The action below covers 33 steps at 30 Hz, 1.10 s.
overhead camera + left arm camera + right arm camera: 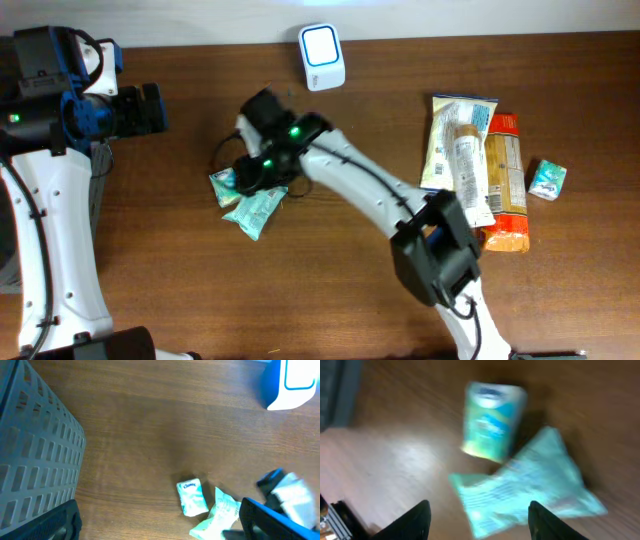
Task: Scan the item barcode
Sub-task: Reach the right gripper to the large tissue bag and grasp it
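Observation:
A teal crinkled pouch (255, 210) (530, 485) lies flat on the wooden table, left of centre. A small teal tissue pack (222, 184) (492, 420) lies against its left end. My right gripper (245, 180) (480, 520) hovers just above the pouch, open, with its fingers apart and nothing between them. The white and blue barcode scanner (322, 57) (292, 385) stands at the table's far edge. Far to the left, my left gripper (150, 108) (160, 527) is open and empty, facing the pouch (220, 517) and the tissue pack (192, 497).
Several snack packages (475, 165) lie in a pile at the right, with another small teal pack (547, 180) beside them. A grey slatted basket (35, 450) stands at the left in the left wrist view.

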Each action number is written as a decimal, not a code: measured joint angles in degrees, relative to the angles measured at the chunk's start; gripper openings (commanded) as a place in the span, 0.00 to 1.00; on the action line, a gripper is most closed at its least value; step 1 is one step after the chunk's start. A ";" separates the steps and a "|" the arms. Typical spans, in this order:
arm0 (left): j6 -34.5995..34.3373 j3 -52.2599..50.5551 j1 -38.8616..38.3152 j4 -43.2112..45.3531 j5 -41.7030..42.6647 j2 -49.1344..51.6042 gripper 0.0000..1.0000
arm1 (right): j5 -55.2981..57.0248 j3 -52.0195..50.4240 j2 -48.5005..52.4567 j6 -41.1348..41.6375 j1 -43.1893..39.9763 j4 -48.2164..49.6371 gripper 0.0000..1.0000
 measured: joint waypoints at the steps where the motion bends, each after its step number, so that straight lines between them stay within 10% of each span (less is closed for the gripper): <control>1: 0.00 0.00 0.00 0.00 0.00 0.00 0.99 | 0.90 0.00 0.07 0.37 1.51 0.83 0.61; 15: 0.00 0.00 0.00 0.00 0.00 0.00 0.99 | 2.23 0.00 5.57 0.33 7.54 6.38 0.60; 33: 0.00 0.00 0.00 0.00 -0.02 0.00 0.99 | -1.51 0.76 5.77 -10.54 -4.13 -22.91 0.64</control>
